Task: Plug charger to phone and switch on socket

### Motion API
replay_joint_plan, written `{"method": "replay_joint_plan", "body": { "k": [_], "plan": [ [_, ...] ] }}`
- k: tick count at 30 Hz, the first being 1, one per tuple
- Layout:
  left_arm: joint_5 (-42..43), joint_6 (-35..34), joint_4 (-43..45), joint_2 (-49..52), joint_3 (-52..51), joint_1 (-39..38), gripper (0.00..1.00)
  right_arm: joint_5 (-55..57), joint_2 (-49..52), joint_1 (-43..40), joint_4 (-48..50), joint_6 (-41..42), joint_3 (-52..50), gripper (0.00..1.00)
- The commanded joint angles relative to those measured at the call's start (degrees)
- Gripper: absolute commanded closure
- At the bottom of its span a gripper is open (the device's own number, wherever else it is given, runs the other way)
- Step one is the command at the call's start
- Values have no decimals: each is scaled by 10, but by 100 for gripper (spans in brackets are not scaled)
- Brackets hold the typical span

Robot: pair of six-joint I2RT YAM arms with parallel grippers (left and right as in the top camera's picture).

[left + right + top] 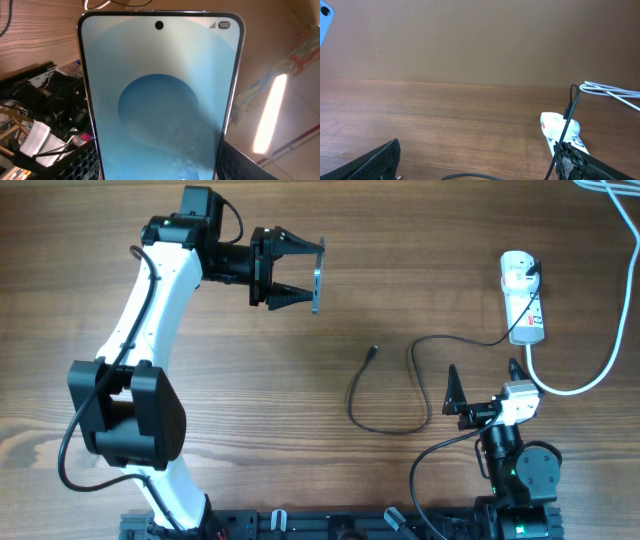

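My left gripper [300, 275] is shut on the phone [317, 276] and holds it on edge above the table's far left-centre. In the left wrist view the phone's cyan screen [160, 100] fills the frame between the fingers. The charger's thin black cable [385, 425] loops across the table; its connector tip [373, 351] lies free at centre and its plug [535, 272] sits in the white socket [522, 305] at the far right. My right gripper [485, 385] is open and empty, near the front right. The right wrist view shows the socket [559, 125] and the cable [568, 117].
The socket's thick white cord [590, 380] curves along the right edge and also shows in the right wrist view [612, 91]. A corner of the phone [324, 20] shows at the top left of that view. Behind the phone, crates of clutter [45, 135] stand off the table.
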Motion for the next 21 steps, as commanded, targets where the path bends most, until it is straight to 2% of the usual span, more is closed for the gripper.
{"method": "replay_joint_plan", "body": {
  "k": [1, 4, 6, 8, 10, 12, 13, 14, 17, 20, 21],
  "plan": [
    [29, 1, -1, -21, 1, 4, 34, -1, 0, -2, 1, 8, 0, 0],
    [29, 1, -1, -21, 1, 4, 34, -5, 0, -2, 2, 13, 0, 0],
    [29, 1, -1, -21, 1, 4, 34, -65, 0, -2, 8, 79, 0, 0],
    [29, 1, -1, -21, 1, 4, 34, -172, 0, -2, 17, 242, 0, 0],
    [28, 1, -1, -21, 1, 4, 34, -245, 0, -2, 20, 458, 0, 0],
    [28, 1, -1, -21, 1, 4, 34, -272, 0, -2, 20, 641, 0, 0],
    [28, 1, -1, -21, 1, 4, 34, -282, 0, -2, 21, 790, 0, 0],
    [28, 1, -1, -21, 1, 4, 34, -289, 0, -2, 28, 855, 0, 0],
    [28, 1, -1, -21, 1, 4, 34, -324, 0, -2, 155, 830, 0, 0],
    [28, 1, -1, -21, 1, 4, 34, -320, 0, -2, 346, 843, 2, 0],
    [28, 1, -1, -21, 1, 4, 34, -312, 0, -2, 371, 849, 8, 0]
  ]
}}
